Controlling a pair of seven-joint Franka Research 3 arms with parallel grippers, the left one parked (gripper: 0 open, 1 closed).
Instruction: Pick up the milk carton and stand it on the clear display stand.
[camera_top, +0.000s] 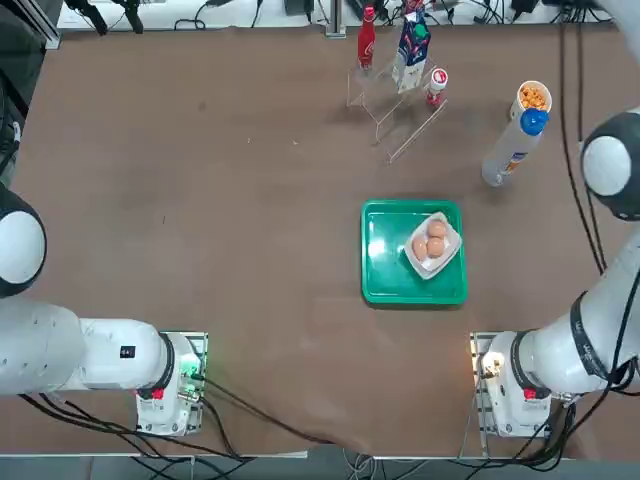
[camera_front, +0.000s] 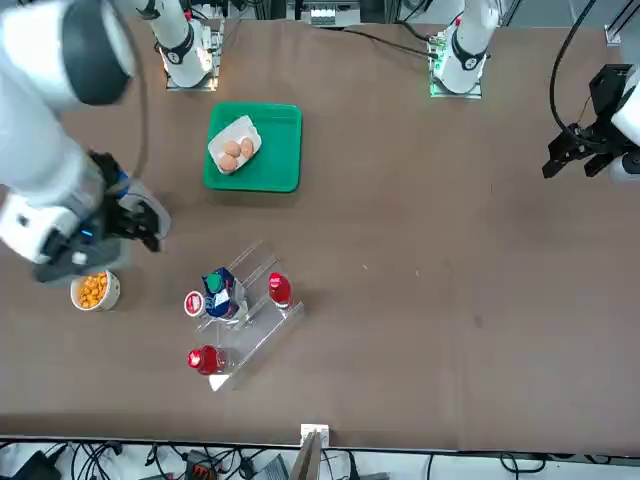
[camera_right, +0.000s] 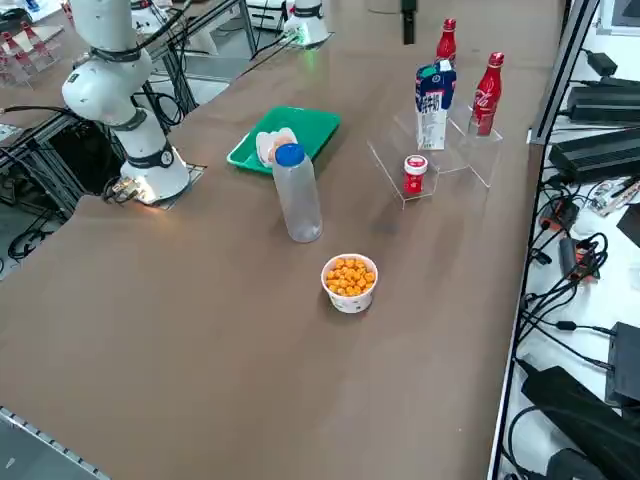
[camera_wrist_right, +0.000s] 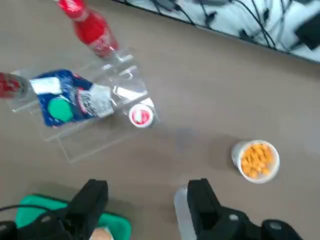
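Milk carton stood upright on clear display stand; right hand spread, empty, raised above counter; tall bottle still to be grasped.

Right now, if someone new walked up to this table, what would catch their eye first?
Probably the milk carton standing upright on the clear display stand between two red bottles at the table's far edge. Next, the green tray of eggs mid-table. The right gripper hangs open, empty, above the tall bottle.
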